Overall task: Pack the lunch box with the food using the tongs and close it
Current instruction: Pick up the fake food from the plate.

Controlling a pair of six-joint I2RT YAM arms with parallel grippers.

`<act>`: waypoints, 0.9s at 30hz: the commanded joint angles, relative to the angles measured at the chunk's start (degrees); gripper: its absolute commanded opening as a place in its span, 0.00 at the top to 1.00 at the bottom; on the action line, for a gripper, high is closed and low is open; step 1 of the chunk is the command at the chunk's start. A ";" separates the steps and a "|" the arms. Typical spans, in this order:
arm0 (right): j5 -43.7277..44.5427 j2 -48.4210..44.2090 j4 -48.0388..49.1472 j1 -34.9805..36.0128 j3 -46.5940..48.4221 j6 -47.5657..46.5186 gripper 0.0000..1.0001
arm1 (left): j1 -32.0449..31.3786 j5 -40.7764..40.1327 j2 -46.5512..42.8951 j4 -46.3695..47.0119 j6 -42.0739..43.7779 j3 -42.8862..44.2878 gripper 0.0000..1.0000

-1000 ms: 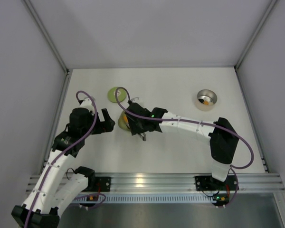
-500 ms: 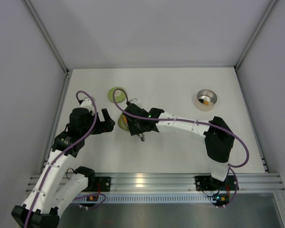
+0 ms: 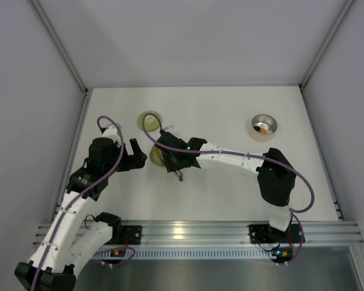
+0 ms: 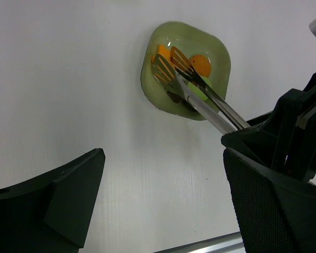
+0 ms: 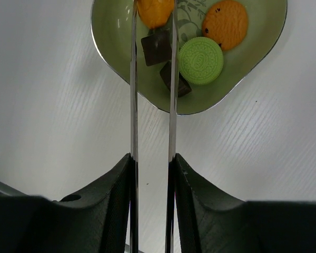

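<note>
The right gripper [image 5: 151, 164] is clenched on the tongs [image 5: 133, 95], whose tips straddle an orange piece [image 5: 154, 11] on the green plate [image 5: 263, 52]. Two dark squares [image 5: 156, 47], a green cookie [image 5: 201, 59] and an orange cookie [image 5: 225, 23] crowd close beside it. The left gripper [image 4: 163, 195] hangs released just left of the plate, the green lid [image 3: 149, 119] lies just behind it, and the lunch box [image 3: 264, 127] sits well apart toward the far right, the white table [image 3: 224, 103] stretching between.

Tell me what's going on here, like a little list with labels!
Right tool: shut on long silvery metal tongs
Tongs: over light green squarish plate, orange piece between their arms
Also on plate: round green cookie, dark brown square
Left tool: open, empty
Round silvery metal tin: far right, lid off
Flat round green lid: lying apart from tin
</note>
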 commanded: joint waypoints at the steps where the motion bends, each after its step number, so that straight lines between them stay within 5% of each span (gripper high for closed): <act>1: 1.45 -1.68 1.38 0.82 2.91 -0.22 0.72 | -0.25 -0.47 -0.49 2.08 0.02 0.28 0.01; 27: 6.46 -15.12 -2.23 -2.69 -0.77 -1.28 0.74 | -0.96 -0.64 -0.49 1.81 -0.15 0.28 0.01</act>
